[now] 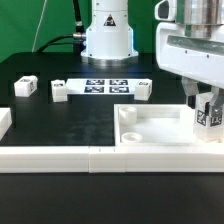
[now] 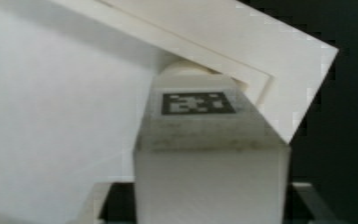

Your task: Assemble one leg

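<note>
My gripper [image 1: 207,116] is shut on the leg [image 1: 209,113], a small white block with a black-and-white tag. It holds the leg upright at the exterior view's right, over the right corner of the large white tray piece [image 1: 160,127]. In the wrist view the leg [image 2: 208,150] fills the middle between my fingers, tag facing the camera. Its far end sits against the tray piece's raised corner rim [image 2: 247,60]. Whether it touches the rim I cannot tell. Three more legs lie on the black table: one [image 1: 24,87], one [image 1: 58,92] and one [image 1: 143,88].
The marker board [image 1: 104,86] lies flat at the back centre, in front of the arm's base [image 1: 107,38]. A long white border bar [image 1: 60,158] runs along the front edge. Another white bar [image 1: 4,124] sits at the exterior view's left.
</note>
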Available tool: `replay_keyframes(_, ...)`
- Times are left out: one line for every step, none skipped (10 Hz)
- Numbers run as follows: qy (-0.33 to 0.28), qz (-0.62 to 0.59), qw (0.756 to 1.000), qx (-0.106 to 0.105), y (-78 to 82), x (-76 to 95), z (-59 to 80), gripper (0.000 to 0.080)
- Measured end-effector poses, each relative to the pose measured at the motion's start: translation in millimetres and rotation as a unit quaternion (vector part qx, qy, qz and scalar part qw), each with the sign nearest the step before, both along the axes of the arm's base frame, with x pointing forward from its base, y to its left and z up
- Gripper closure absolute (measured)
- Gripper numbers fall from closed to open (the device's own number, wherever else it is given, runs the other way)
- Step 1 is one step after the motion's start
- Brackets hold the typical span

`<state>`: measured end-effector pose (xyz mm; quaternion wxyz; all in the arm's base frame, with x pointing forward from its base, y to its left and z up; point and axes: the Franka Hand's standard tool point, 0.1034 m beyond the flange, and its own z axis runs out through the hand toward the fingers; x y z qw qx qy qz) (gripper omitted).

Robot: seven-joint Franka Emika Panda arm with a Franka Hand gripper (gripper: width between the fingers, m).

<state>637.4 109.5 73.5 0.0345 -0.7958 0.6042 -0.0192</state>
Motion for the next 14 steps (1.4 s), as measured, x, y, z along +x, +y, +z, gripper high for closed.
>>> replay_keyframes(0.002, -0.033, 0.999, 0.004, -0.6, -0.5, -0.2, 0.0508)
replay_keyframes(0.002, -0.031, 1.0, 0.004, 0.2, -0.8, -0.7, 0.0508)
replay_keyframes(0.001, -0.003, 1.0, 0.003, 1.0, -0.8, -1.1, 0.0332)
replay_keyframes(-0.002, 0.019, 1.0, 0.001, 5.1, -1.8, -3.3, 0.0213)
replay_keyframes(-0.001, 0.044, 0.999, -0.001, 7.0, -3.0, -4.8, 0.0166)
replay_keyframes(-0.004, 0.101, 0.995, -0.005, 7.4, -3.0, -4.9, 0.0166)
replay_keyframes(-0.006, 0.162, 0.987, -0.008, 9.7, -3.2, -4.9, 0.0153)
replay_keyframes(-0.005, 0.226, 0.974, -0.012, 13.0, -2.7, -3.0, 0.0153)
replay_keyframes(-0.014, 0.284, 0.958, -0.017, 13.4, 0.4, -0.9, 0.015)
replay_keyframes(-0.017, 0.339, 0.94, -0.021, 11.0, 1.9, 0.0, 0.015)
replay_keyframes(-0.019, 0.39, 0.92, -0.025, 9.2, 3.0, 1.0, 0.015)
replay_keyframes(-0.02, 0.427, 0.904, -0.029, 10.1, 2.9, 1.0, 0.015)
replay_keyframes(-0.02, 0.482, 0.875, -0.038, 12.4, 2.5, 1.1, 0.015)
replay_keyframes(-0.019, 0.532, 0.845, -0.046, 13.3, 3.0, 1.6, 0.015)
